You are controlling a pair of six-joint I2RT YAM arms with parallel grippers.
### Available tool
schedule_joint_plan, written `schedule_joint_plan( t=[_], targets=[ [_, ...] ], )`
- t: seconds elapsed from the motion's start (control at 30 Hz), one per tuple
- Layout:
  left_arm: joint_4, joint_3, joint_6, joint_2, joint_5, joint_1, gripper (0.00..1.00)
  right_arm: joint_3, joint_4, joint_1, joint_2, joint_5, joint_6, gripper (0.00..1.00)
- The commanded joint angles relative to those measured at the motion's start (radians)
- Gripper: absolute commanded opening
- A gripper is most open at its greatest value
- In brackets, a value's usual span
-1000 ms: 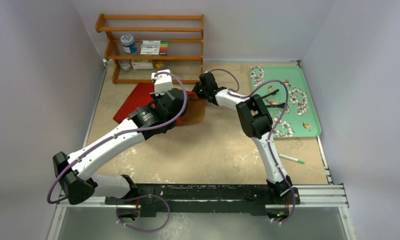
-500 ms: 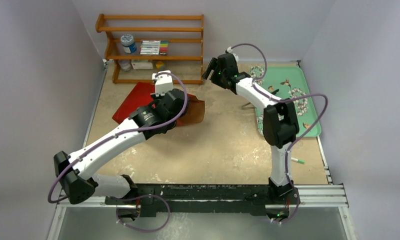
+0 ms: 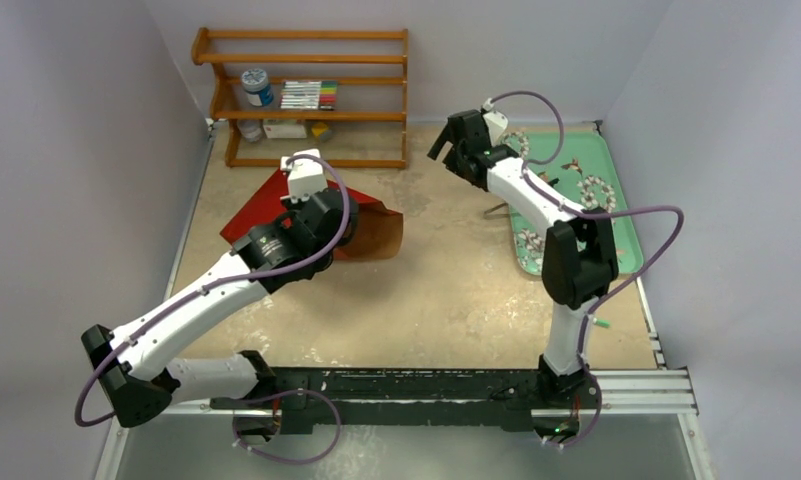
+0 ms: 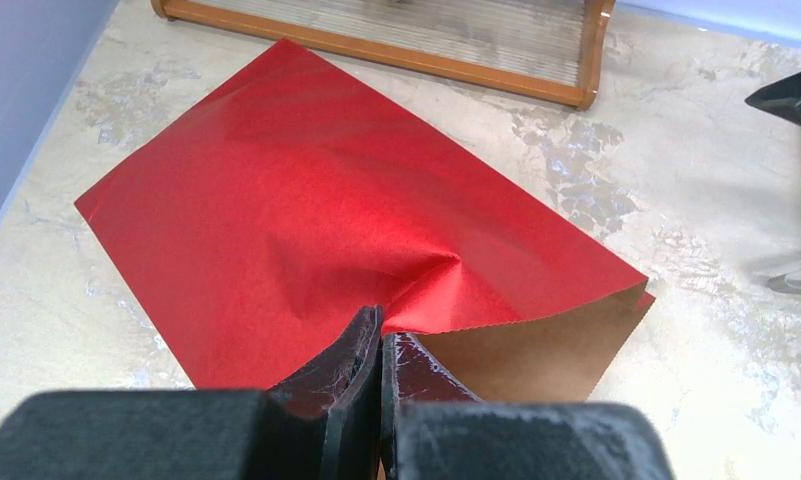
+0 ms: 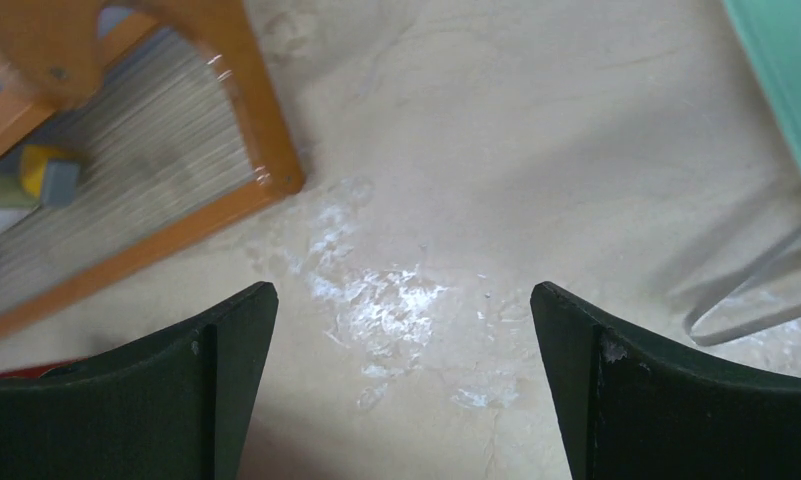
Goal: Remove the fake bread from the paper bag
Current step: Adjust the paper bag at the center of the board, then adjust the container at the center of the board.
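Note:
The red paper bag (image 3: 266, 197) is held up tilted above the table left of centre, its brown-lined mouth (image 3: 379, 236) facing right. My left gripper (image 4: 381, 326) is shut on the upper lip of the zigzag rim and holds it high above the table, so the red paper (image 4: 306, 200) puckers at the pinch. In the top view that gripper (image 3: 348, 218) is mostly hidden under its wrist. My right gripper (image 3: 440, 148) hovers open above bare table between the shelf and the tray, with nothing between its fingers (image 5: 404, 300). No fake bread shows in any view.
A wooden shelf (image 3: 306, 100) with a jar and small items stands at the back left and reaches into the right wrist view (image 5: 246, 110). A green flower-patterned tray (image 3: 621, 235) lies at the right. A thin wire piece (image 3: 496, 210) lies beside it. A pen (image 3: 601, 323) lies near the right arm.
My right gripper has pulled back from the bag mouth toward the back right and gone from shut to open. The left arm has shifted slightly left, still pinching the bag rim.

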Motion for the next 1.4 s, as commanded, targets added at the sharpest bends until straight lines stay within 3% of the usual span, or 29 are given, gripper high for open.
schedule_joint_plan(
  t=[0.0, 0.1, 0.27, 0.47, 0.73, 1.0, 1.2, 1.37],
  targets=[
    [0.020, -0.026, 0.005, -0.050, -0.013, 0.003, 0.00, 0.179, -0.358, -0.023, 0.059, 0.115, 0.161, 1.00],
    [0.037, -0.043, 0.010, -0.068, -0.002, 0.003, 0.00, 0.187, -0.472, -0.040, 0.057, 0.163, 0.238, 1.00],
    [0.070, -0.059, 0.019, -0.091, 0.018, 0.003, 0.00, 0.094, -0.509, -0.119, 0.014, 0.156, 0.311, 1.00],
    [0.081, -0.057, 0.035, -0.107, 0.037, 0.003, 0.00, 0.071, -0.385, -0.183, 0.015, 0.161, 0.244, 0.97],
    [0.061, -0.046, 0.037, -0.120, 0.064, 0.003, 0.00, 0.288, -0.344, -0.304, 0.196, 0.094, 0.184, 0.92],
    [0.024, -0.004, 0.046, -0.097, 0.049, 0.003, 0.00, 0.703, -0.432, -0.328, 0.518, 0.004, -0.007, 0.92],
    [0.024, -0.002, 0.054, -0.094, 0.032, 0.003, 0.00, 0.678, -0.330, -0.334, 0.540, -0.024, -0.106, 0.90],
    [0.040, -0.014, 0.067, -0.086, 0.025, 0.003, 0.00, 0.734, -0.350, -0.341, 0.601, -0.092, -0.179, 0.84]
  ],
)
